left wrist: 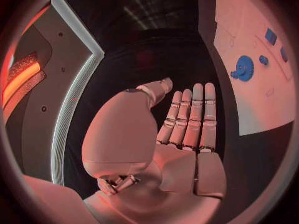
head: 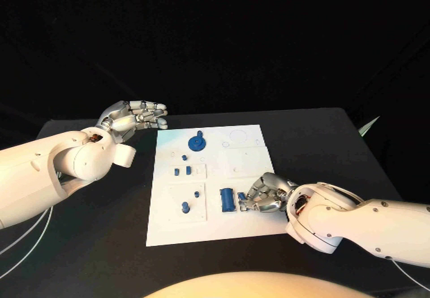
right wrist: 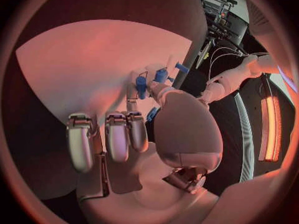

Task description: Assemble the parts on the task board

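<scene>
Right hand (head: 265,194) is curling my fingers (right wrist: 118,137) around a small blue part (head: 241,199) on the task board (head: 247,223); left hand (head: 134,116) is hovering beside the board, fingers straight, holding nothing.

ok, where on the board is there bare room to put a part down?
The white board's right half is mostly bare, from the far right corner down to the right hand. The near strip along its front edge is bare too. The left column is crowded: blue gear, small blue pieces, blue block.
</scene>
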`<state>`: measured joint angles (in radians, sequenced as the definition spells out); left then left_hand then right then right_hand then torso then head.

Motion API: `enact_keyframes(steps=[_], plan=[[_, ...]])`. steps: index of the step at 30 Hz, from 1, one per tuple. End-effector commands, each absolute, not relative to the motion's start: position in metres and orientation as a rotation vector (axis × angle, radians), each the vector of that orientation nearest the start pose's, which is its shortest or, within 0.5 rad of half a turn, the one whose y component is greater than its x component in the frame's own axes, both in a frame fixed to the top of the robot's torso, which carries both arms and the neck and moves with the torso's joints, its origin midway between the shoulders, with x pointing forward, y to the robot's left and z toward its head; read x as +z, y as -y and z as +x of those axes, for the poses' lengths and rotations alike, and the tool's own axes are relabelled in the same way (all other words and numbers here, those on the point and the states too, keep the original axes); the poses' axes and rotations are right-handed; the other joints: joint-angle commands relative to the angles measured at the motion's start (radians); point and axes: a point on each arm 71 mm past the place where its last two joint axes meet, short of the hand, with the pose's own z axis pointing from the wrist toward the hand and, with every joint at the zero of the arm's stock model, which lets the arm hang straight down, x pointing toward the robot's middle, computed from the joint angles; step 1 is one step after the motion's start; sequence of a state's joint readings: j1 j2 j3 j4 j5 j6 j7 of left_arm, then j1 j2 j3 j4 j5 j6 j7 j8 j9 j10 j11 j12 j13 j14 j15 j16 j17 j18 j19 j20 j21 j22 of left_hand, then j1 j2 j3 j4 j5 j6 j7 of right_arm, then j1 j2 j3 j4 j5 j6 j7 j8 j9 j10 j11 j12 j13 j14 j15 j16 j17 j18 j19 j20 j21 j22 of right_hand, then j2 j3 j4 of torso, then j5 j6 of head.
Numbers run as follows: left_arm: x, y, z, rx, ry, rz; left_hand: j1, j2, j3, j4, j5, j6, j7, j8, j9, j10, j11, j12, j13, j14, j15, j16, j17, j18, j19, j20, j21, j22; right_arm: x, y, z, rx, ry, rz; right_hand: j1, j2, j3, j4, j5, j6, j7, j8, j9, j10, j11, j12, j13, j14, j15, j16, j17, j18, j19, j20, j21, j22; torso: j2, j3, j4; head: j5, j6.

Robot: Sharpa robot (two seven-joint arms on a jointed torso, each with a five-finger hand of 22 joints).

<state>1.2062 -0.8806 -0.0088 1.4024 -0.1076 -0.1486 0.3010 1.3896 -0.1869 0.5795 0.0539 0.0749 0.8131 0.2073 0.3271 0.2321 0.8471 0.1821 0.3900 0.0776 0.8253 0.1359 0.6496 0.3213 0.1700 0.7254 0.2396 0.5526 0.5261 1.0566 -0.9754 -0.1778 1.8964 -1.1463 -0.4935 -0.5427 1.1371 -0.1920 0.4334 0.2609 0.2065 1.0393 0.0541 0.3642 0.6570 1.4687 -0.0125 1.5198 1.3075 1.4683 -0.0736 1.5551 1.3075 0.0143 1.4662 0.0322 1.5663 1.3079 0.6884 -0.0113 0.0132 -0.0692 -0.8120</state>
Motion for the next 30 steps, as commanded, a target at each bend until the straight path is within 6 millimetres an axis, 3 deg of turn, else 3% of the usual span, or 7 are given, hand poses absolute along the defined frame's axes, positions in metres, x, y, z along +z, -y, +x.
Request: enact_keyframes(steps=[1,13,14,16,30], plan=[[-0.1748,-0.2552,0.5107,-1.506,-1.517,-1.041,0.0,0.01,0.001,0.003,0.003,-0.006,0.031,0.003,-0.001,0.001,0.004,0.001,-0.001,0.002,0.0,-0.003,0.001,0.009,0.005,0.0,-0.003,-0.002,-0.2697,0.1888,0.3583,0.575,-2.092,0.421,-0.019,-0.004,-0.006,0.009,-0.01,0.007,0.003,0.005,0.002,0.082,-0.005,0.0,0.237,0.098,-0.007,0.006,0.241,-0.014,0.105,-0.006,0.004,0.263,0.0,-0.0003,0.0006,0.0,0.0],[-0.1756,-0.2557,0.5108,-1.498,-1.525,-1.048,-0.001,0.01,0.001,0.003,0.003,-0.006,0.031,0.003,-0.001,0.0,0.004,0.0,-0.001,0.002,0.0,-0.003,0.002,0.009,0.006,0.0,-0.004,-0.002,-0.2686,0.1889,0.358,0.588,-2.083,0.417,-0.107,-0.006,-0.07,0.028,-0.105,0.008,0.002,0.007,0.006,0.082,-0.005,0.0,0.238,0.098,-0.006,0.007,0.242,-0.014,0.105,-0.005,0.004,0.263,0.0,-0.0001,0.0005,0.0,0.0],[-0.1756,-0.2558,0.5108,-1.498,-1.525,-1.048,-0.001,0.01,0.001,0.003,0.003,-0.006,0.031,0.003,-0.001,0.0,0.004,0.0,-0.001,0.002,0.0,-0.003,0.002,0.009,0.006,0.0,-0.004,-0.002,-0.2684,0.1887,0.3577,0.59,-2.083,0.416,-0.113,-0.005,-0.077,0.028,-0.101,0.008,0.001,0.008,0.006,0.082,-0.005,0.0,0.238,0.098,-0.007,0.007,0.241,-0.014,0.105,-0.005,0.004,0.263,0.0,0.0001,0.0007,0.0,0.0],[-0.1757,-0.2559,0.5108,-1.497,-1.526,-1.049,-0.001,0.01,0.001,0.003,0.003,-0.006,0.031,0.003,-0.001,0.0,0.004,0.0,-0.001,0.002,0.0,-0.003,0.002,0.009,0.006,0.0,-0.004,-0.002,-0.2679,0.1886,0.3571,0.593,-2.082,0.415,-0.124,-0.008,-0.098,0.025,-0.023,0.007,0.0,0.009,0.009,0.082,-0.007,0.001,0.238,0.098,-0.008,0.007,0.242,-0.014,0.105,-0.007,0.004,0.263,0.0,0.0004,0.0006,0.001,0.0],[-0.176,-0.2563,0.5111,-1.494,-1.526,-1.05,-0.001,0.01,0.001,0.003,0.003,-0.006,0.031,0.003,-0.001,0.0,0.004,0.0,-0.001,0.002,0.0,-0.003,0.002,0.009,0.006,0.0,-0.004,-0.002,-0.2657,0.1922,0.3541,0.594,-2.08,0.408,-0.124,-0.005,-0.105,0.024,-0.009,0.007,0.0,0.009,0.01,0.083,-0.007,0.002,0.239,0.098,-0.008,0.007,0.242,-0.014,0.105,-0.007,0.004,0.263,0.0,0.0005,-0.0003,0.002,-0.001]])
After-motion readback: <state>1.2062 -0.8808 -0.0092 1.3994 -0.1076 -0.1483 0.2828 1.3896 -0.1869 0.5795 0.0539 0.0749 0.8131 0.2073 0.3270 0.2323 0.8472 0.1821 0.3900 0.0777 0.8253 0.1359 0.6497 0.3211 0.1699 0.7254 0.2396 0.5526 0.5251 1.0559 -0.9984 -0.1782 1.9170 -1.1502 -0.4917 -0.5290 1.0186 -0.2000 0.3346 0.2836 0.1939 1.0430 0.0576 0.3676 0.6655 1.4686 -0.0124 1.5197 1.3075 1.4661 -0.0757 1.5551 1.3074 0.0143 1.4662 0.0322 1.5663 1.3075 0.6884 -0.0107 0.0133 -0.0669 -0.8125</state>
